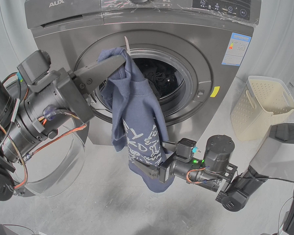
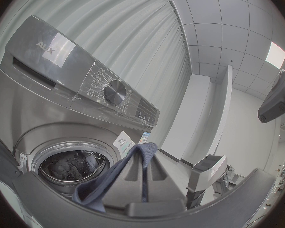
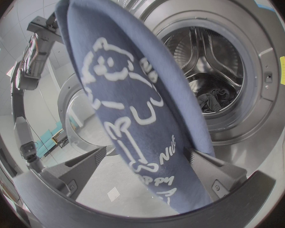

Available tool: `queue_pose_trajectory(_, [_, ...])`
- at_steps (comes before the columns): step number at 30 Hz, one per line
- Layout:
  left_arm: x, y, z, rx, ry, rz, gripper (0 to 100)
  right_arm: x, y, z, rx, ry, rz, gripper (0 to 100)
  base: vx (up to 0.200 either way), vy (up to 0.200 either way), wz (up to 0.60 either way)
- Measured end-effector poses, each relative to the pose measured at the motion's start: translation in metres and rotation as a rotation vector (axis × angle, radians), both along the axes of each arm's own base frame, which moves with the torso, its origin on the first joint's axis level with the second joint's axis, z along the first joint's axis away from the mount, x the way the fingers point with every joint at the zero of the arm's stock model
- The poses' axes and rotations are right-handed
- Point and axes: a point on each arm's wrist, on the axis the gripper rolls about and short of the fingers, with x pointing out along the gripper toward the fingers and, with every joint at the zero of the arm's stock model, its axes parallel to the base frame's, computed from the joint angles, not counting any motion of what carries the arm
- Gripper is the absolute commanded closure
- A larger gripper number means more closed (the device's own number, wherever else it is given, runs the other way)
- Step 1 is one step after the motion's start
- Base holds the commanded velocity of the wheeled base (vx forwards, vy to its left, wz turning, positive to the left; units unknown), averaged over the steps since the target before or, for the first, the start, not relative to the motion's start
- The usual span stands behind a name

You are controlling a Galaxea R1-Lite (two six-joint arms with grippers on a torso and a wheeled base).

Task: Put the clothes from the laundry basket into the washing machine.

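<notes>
Jaws on the left gripper [image 1: 120, 59] are squeezed shut on the top edge of a dark blue sweatshirt [image 1: 137, 115]. The cloth is pinched tight between them and folds over their tips. From there the sweatshirt hangs straight down, with white letters and a drawing on its front.

Just past those shut jaws is the round hole of the gray washing machine [image 1: 199, 46]. Some dark clothes [image 1: 158, 77] already lie inside it. The see-through door [image 1: 68, 167] is swung wide open, below and beside the left gripper.

Lower down is the right gripper [image 3: 145, 155]. Its jaws are spread wide apart, and the bottom part of the sweatshirt hangs between the two fingers [image 3: 85, 165]. One finger is on each side of the cloth, but they do not squeeze it.

Well off to the right of these open jaws, a cream laundry basket [image 1: 251, 115] stands on the floor next to the machine.
</notes>
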Motion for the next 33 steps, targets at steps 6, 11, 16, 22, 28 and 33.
queue_pose_trajectory(6, [-0.004,0.003,0.004,-0.013,-0.005,-0.004,100,0.028,0.018,-0.014,0.024,-0.037,-0.016,100,0.000,0.000,0.00])
queue_pose_trajectory(11, [-0.006,0.007,0.003,-0.014,0.000,0.003,100,0.035,0.020,-0.010,0.051,-0.065,-0.023,100,0.000,0.000,0.00])
queue_pose_trajectory(16, [-0.007,0.013,-0.002,-0.008,0.012,0.024,100,0.028,0.014,0.007,0.070,-0.083,-0.041,100,0.000,0.000,0.00])
queue_pose_trajectory(22, [-0.006,0.027,-0.013,0.002,0.058,0.081,100,0.019,0.000,0.042,0.112,-0.124,-0.089,100,0.000,0.000,0.00])
queue_pose_trajectory(28, [-0.003,0.045,-0.048,0.073,0.175,0.154,100,0.005,-0.015,0.069,0.149,-0.162,-0.104,100,0.000,0.000,0.00])
queue_pose_trajectory(33, [-0.002,0.052,-0.084,0.157,0.297,0.167,100,-0.005,-0.025,0.084,0.169,-0.182,-0.108,100,0.000,0.000,0.00])
